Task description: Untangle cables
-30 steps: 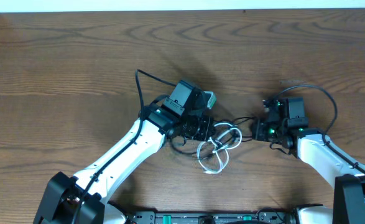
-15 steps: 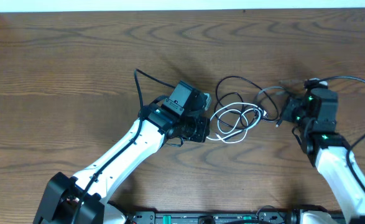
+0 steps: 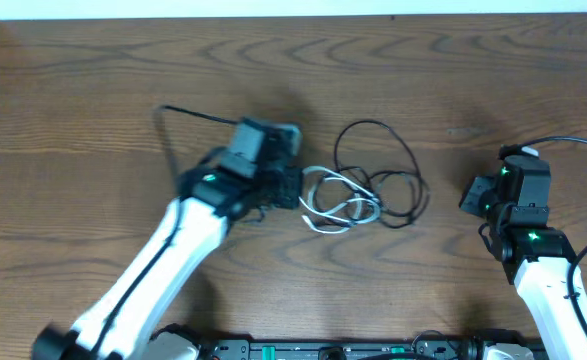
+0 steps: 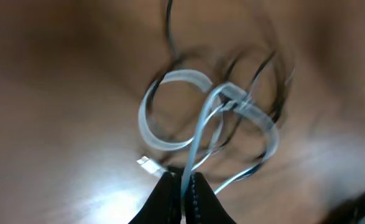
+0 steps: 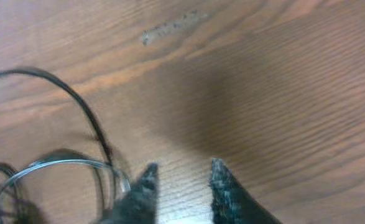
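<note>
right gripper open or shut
Open: in its wrist view the right gripper has its two fingers apart, with bare table between them and nothing held.

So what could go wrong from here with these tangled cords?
1. The left gripper is shut on the thin white cable, whose loops cross the thin black cable. Pulling could tighten the tangle or drag both along.
2. The right gripper is open and empty, off to the side of the pile, so nothing anchors the black cable against that pull.
</note>
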`<action>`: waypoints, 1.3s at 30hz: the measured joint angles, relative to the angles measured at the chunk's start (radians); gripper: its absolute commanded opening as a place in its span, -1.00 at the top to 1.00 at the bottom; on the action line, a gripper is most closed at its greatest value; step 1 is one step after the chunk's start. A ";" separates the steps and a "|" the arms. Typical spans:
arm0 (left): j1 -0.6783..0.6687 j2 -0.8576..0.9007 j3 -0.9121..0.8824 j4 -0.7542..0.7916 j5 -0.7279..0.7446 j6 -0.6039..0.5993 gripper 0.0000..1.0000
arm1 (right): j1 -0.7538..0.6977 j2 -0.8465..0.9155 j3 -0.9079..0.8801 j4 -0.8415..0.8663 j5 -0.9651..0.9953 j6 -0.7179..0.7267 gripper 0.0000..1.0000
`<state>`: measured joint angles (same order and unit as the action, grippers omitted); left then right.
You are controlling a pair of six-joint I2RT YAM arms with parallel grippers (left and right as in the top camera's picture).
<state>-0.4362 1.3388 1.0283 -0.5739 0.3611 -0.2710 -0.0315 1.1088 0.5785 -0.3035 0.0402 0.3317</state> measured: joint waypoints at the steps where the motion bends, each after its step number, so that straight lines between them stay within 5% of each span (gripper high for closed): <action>1: 0.013 -0.029 0.000 0.016 0.006 0.003 0.85 | 0.000 0.000 0.000 0.003 -0.032 -0.002 -0.03; 4: 0.025 -0.094 0.000 0.095 0.085 0.010 0.84 | 0.000 0.000 0.000 0.012 -0.185 -0.028 -0.04; 7: 0.023 -0.123 0.000 0.137 0.162 0.022 0.14 | 0.000 0.005 0.000 0.011 -0.314 -0.051 -0.01; 10: 0.022 -0.117 0.000 0.109 0.157 0.018 -0.06 | 0.000 0.013 0.000 0.008 -0.379 -0.061 0.00; 19: 0.022 0.074 0.000 -0.085 0.043 -0.001 -0.07 | 0.000 0.017 0.000 0.005 -0.435 -0.071 0.02; 33: 0.022 0.408 0.000 -0.152 0.025 -0.284 -0.04 | 0.000 0.017 0.000 0.001 -0.438 -0.073 0.02; 39: 0.022 0.429 0.000 -0.051 0.024 -0.328 0.50 | 0.000 0.017 0.000 -0.002 -0.438 -0.073 0.04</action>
<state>-0.4141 1.7676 1.0283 -0.6247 0.3851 -0.5991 -0.0315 1.1259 0.5789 -0.3050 -0.3973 0.2584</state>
